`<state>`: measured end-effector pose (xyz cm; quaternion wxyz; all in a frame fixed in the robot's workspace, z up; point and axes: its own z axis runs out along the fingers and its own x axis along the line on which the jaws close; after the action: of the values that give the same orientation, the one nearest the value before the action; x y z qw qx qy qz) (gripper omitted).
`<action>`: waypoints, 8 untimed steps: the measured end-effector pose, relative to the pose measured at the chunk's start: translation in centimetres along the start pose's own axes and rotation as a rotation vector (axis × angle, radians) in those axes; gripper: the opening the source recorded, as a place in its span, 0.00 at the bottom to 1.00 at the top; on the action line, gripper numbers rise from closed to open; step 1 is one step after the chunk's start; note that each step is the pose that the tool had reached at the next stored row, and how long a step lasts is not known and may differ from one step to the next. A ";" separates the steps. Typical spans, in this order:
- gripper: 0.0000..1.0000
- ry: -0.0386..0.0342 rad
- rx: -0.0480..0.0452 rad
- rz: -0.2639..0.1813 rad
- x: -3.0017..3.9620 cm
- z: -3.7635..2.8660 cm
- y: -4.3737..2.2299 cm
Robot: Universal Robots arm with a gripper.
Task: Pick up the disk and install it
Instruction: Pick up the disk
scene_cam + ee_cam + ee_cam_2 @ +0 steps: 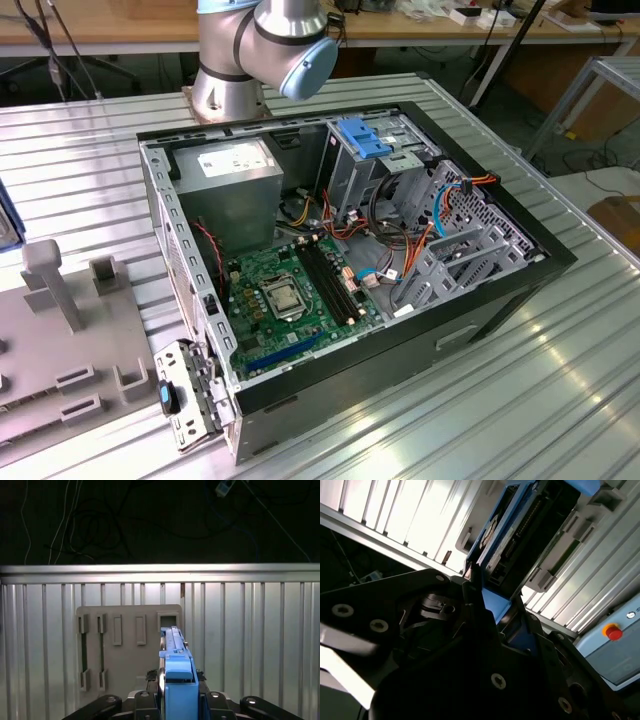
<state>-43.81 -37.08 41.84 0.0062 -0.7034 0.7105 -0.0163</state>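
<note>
In the first wrist view the disk (177, 677) stands edge-on, its bright blue rail and end tab facing the camera. My gripper (177, 702) is shut on it, with a dark finger on each side of its lower end. The disk hangs above a grey holder plate (127, 665), in front of an empty slot (169, 621). The second wrist view shows the disk (520, 535) close up, dark with blue rails, reaching out past the gripper's black body (470, 645).
An open computer case (520, 290) lies on the ribbed metal table, holding a grey power-supply box (235, 180), a silver drive cage with a blue latch (365, 140) and a green motherboard (290, 295). The grey holder plate (60, 350) is at the exterior view's left. The arm's base (260, 50) stands behind the case.
</note>
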 end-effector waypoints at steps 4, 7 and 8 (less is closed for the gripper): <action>0.37 -0.0001 0.0001 0.000 0.01 -0.70 -0.02; 0.37 -0.0001 0.0001 0.000 0.02 -1.43 -0.05; 0.37 0.0000 0.0000 0.000 0.03 -1.80 -0.06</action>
<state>-43.80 -37.08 43.64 0.0063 -0.7034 0.7105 -0.0163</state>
